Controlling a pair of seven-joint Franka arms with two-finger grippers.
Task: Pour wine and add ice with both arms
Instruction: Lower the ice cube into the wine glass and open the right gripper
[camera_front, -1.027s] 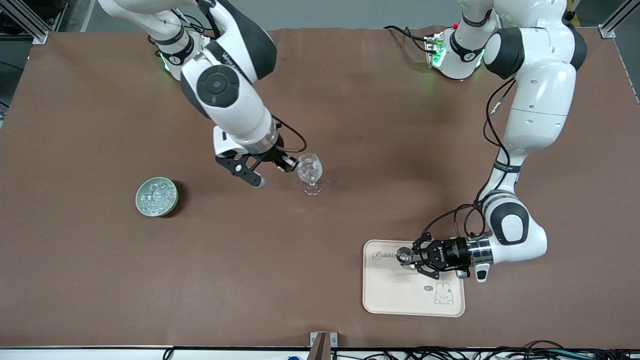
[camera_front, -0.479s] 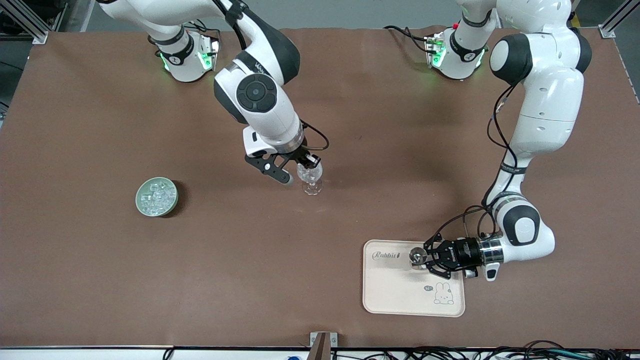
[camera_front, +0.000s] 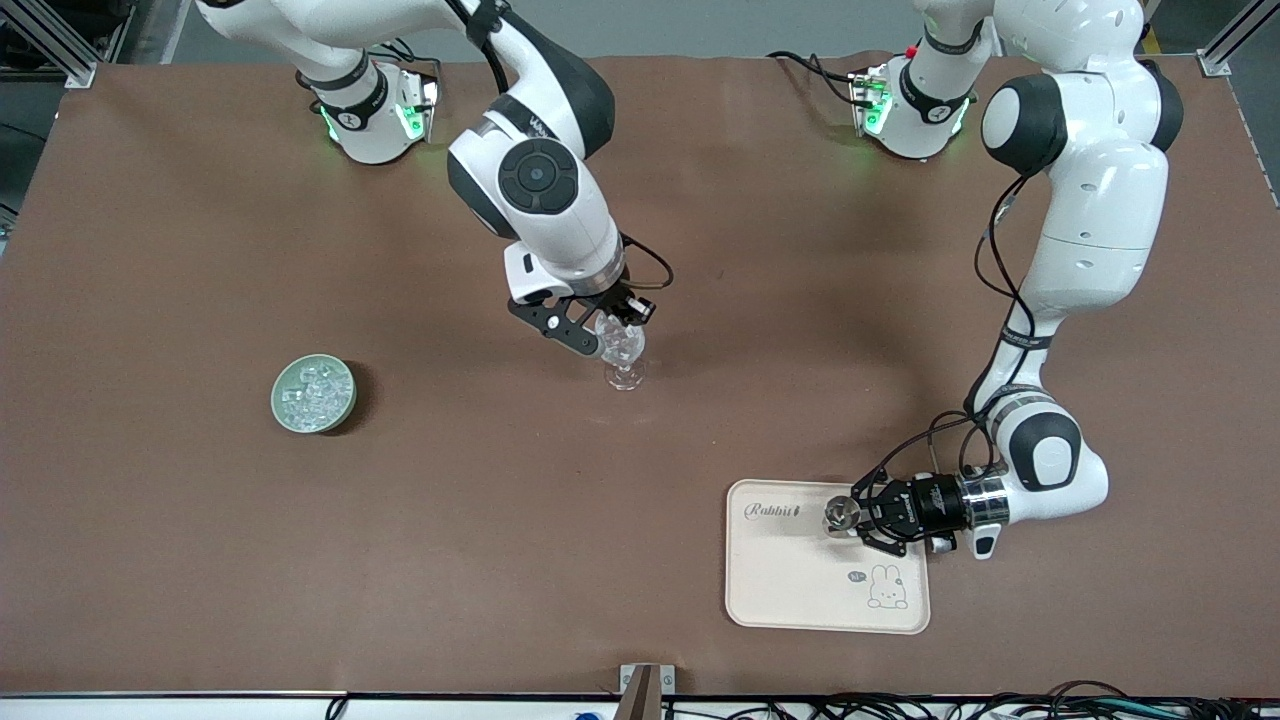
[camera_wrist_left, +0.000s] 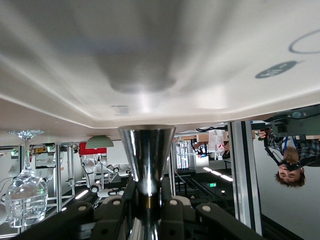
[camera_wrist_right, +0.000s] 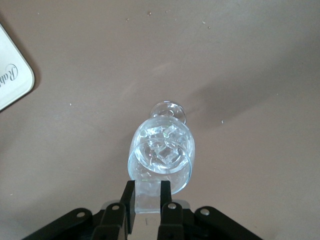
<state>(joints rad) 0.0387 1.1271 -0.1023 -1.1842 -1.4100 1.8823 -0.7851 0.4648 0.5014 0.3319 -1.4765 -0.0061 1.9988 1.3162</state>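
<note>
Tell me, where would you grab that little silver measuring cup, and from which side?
Around its narrow waist, coming in level from the side toward the left arm's end of the table. The silver measure is hourglass-shaped, so fingers seat in the pinch and the flared cones above and below stop it slipping. The left gripper holds it just so, shut on the waist over the cream tray.
</note>
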